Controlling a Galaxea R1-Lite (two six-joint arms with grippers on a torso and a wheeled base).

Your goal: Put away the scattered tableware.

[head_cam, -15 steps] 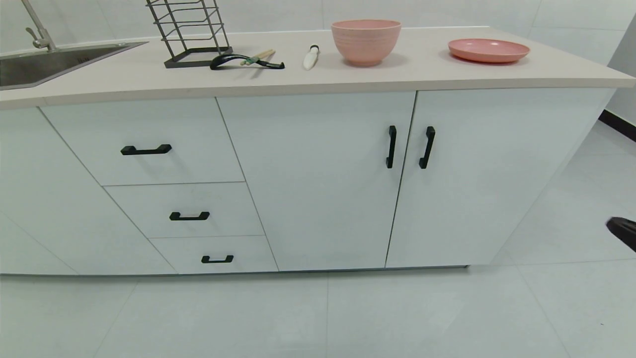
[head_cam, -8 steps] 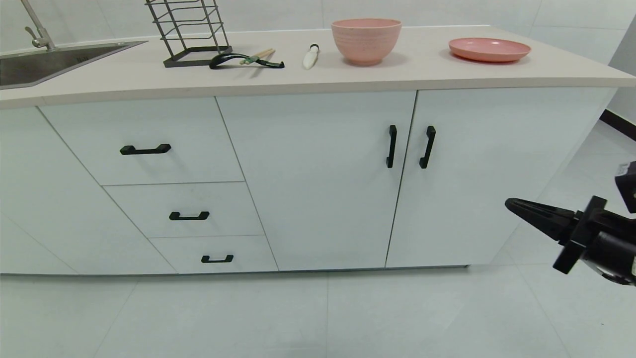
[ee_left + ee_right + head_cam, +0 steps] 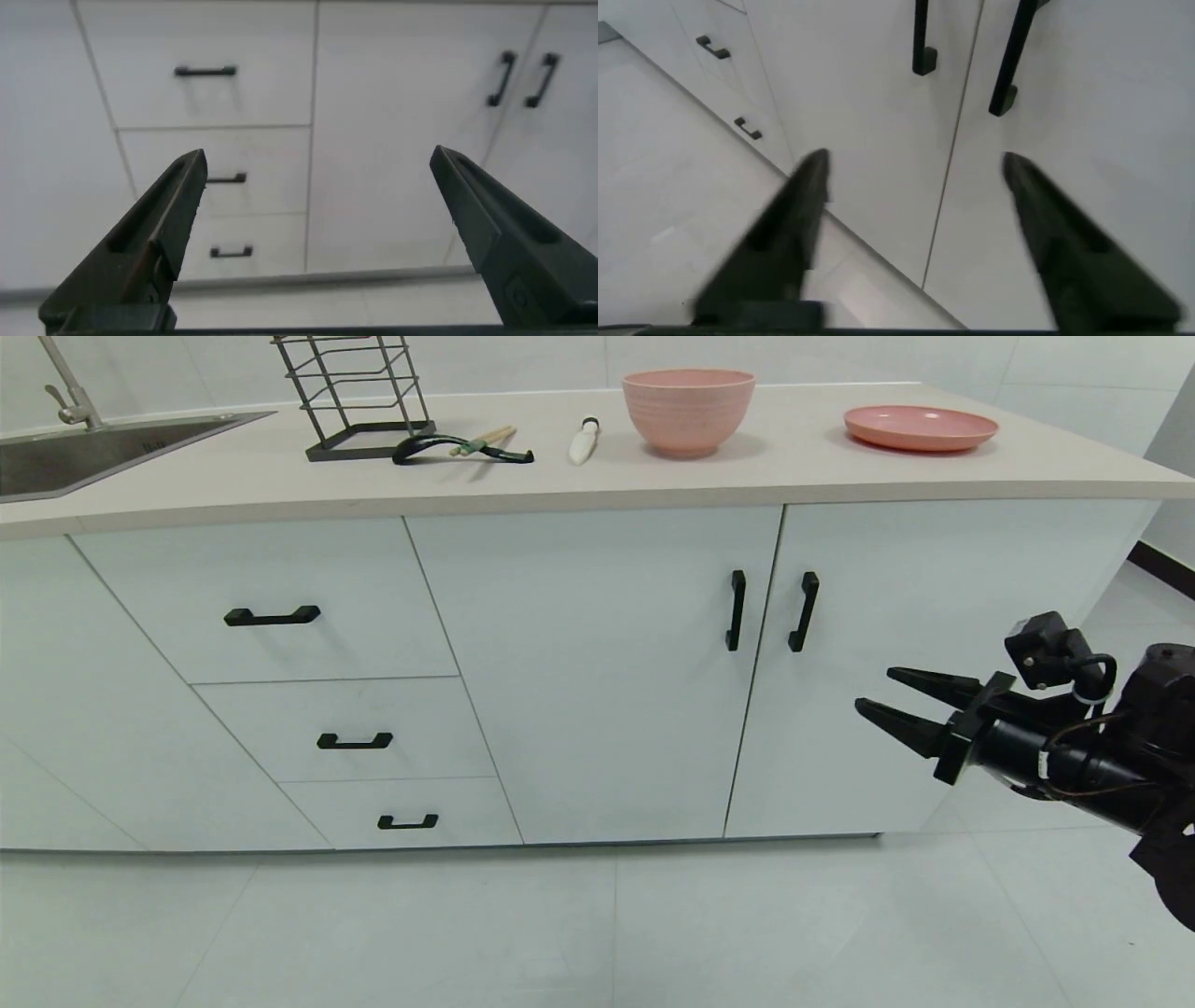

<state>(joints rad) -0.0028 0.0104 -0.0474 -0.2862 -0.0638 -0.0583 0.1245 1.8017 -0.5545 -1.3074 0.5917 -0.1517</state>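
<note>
Task barely started, by my read: nothing is put away yet. The pink bowl point(image 3: 688, 411), pink plate point(image 3: 920, 427), chopsticks point(image 3: 487, 438), black ladle point(image 3: 431, 447) and white-handled utensil point(image 3: 583, 441) all lie loose on the counter point(image 3: 794, 471). The chopsticks rest across the ladle just beside the wire rack point(image 3: 355, 392); the plate sits well apart toward my right.

My right gripper point(image 3: 873, 689) is spread and empty. It hangs low in front of the right cabinet door point(image 3: 934, 644), below counter level and pointed toward the two vertical door handles point(image 3: 736, 609). My left gripper point(image 3: 318, 157) is also spread and empty, facing the drawer stack point(image 3: 206, 93).

Everything is left to do: open some storage, then move each piece. I can't tell where things go, whether rack, drawers or cabinet.

Also around: the sink point(image 3: 84, 448) at the far left. In the way: the doors and drawers are all closed, and the counter edge overhangs them, so I'd have to come up and over it to reach the tableware.
</note>
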